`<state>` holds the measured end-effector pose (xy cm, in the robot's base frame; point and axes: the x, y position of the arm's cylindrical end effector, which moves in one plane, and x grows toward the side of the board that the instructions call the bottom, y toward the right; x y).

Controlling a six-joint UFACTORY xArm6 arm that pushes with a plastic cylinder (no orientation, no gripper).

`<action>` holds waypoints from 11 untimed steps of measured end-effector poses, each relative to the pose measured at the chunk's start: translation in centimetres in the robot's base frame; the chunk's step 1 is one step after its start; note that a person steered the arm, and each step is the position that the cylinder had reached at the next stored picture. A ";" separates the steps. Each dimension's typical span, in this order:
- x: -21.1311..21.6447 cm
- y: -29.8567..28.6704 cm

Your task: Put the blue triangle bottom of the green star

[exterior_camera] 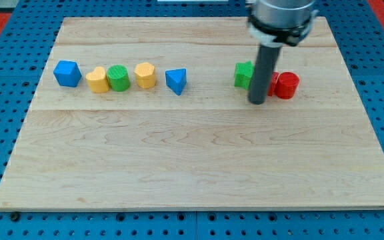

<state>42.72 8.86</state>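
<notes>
The blue triangle [176,81] lies on the wooden board [192,167] a little left of the middle, near the view's top. The green star [244,75] sits to its right, partly hidden behind my rod. My tip [257,102] rests on the board just below and right of the green star, well to the right of the blue triangle. It touches neither as far as I can tell.
A red cylinder [287,85] stands right of the rod, with another red block mostly hidden behind the rod. At the left stand a blue cube [67,73], a yellow heart [97,79], a green cylinder [118,78] and a yellow hexagon [145,75].
</notes>
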 end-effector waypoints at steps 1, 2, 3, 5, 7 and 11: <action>-1.7 -8.4; 4.6 -13.3; 0.3 -25.4; -7.9 -36.9; -3.7 -29.6; -4.9 -18.7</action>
<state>37.78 -9.80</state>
